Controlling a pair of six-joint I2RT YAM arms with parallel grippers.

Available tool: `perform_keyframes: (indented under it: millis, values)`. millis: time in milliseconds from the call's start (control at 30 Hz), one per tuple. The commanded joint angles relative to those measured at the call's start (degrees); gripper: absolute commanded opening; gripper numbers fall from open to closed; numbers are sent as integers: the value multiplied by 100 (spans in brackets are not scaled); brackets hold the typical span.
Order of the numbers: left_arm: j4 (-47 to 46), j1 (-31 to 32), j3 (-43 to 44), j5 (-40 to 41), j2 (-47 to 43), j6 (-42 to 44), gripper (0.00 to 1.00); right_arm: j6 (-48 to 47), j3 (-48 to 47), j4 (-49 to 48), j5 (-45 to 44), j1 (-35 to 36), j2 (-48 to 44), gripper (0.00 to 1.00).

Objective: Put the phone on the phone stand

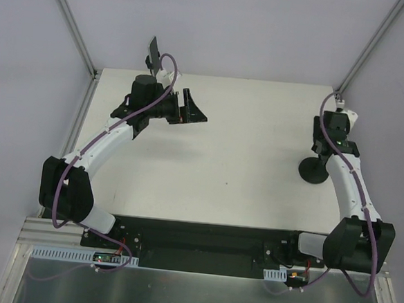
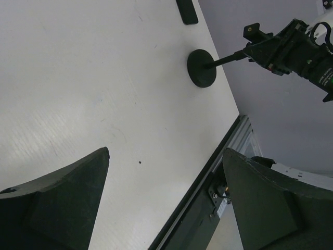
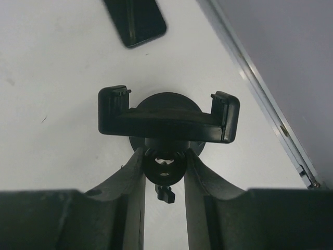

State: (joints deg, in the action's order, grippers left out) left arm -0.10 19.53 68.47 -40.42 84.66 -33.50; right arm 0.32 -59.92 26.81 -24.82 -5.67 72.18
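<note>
- The right gripper (image 3: 164, 152) is clamped on the phone stand (image 3: 166, 117), one finger pressing each side of the round joint just under the cradle
- The cradle's two arms stand up with nothing between them
- The stand's round base (image 1: 315, 171) sits on the table (image 1: 242, 168) at about 3 o'clock in the overhead view, close to the right edge
- The phone (image 3: 135, 21) lies flat on the table at 11 o'clock from the cradle in the right wrist view, apart from the stand and partly cut off by the frame's top edge
- The left gripper (image 2: 165, 152) hangs above the table at about 11 o'clock in the overhead view, its fingers spread wide with nothing between them
</note>
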Motion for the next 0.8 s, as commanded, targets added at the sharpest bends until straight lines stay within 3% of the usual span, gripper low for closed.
perform_keyframes:
  millis: [0, 100, 133, 233, 300, 367, 567, 667, 767]
  values:
    - [-245, -72, -44, -132, -310, 133, 88, -969, -450, -262, -192, 1057, -291, 1]
    - [-752, -466, -70, -761, -397, -147, 88, -2121, -774, -308, 1168, 1919, -118, 1]
    - [-1146, -615, -140, -957, -433, -340, 88, -2576, -941, 32, 2216, 2260, 5, 1]
    - [-3114, -1169, -781, -1415, -600, -1490, 88, -3220, -1539, 831, 4039, 2989, 594, 1]
    - [-3940, -1433, -1019, -1538, -495, -2125, 88, -3888, -1872, 1167, 4309, 3439, 1006, 2]
    - [-3928, -1513, -810, -1880, -329, -2223, 87, -4344, -2040, 1580, 4529, 4037, 1236, 4]
    - [-3805, -1628, -809, -1899, -38, -2415, 87, -4655, -2393, 2197, 5295, 4460, 2027, 4]
    - [-3831, -1637, -774, -1943, 50, -2495, 86, -4594, -2410, 2294, 4900, 4584, 2212, 13]
    - [-3831, -1636, -800, -1926, 33, -2434, 87, -4295, -2270, 2127, 4215, 4706, 2125, 39]
